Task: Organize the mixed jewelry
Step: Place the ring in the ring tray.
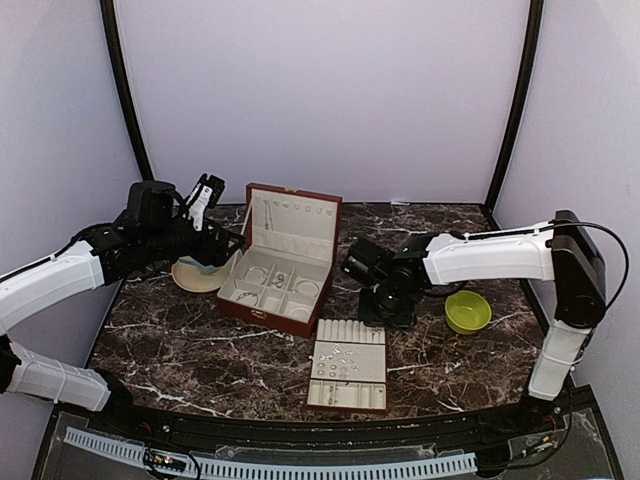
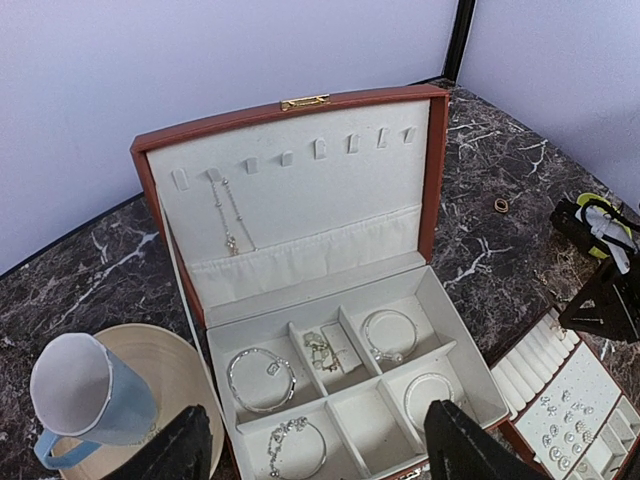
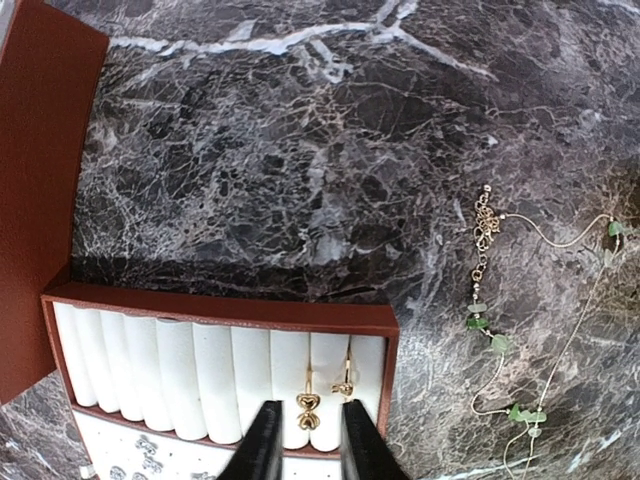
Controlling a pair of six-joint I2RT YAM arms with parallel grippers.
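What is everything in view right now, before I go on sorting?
table: one, dark marble
jewelry box: one, reddish-brown, cream-lined, open, centre
bracelets: four, silvery, in box compartments
chain: one, silvery, hanging in the lid
ring tray: one, cream, in front of box
studs: many, silvery, on tray
gold earrings: two, in tray slots
beaded necklace: one, green beads, loose on table
gold ring: one, on table right of box
plate: one, cream, left of box
mug: one, blue, on plate
green bowl: one, right side
left pincer: open, over box front
right pincer: closing, astride an earring
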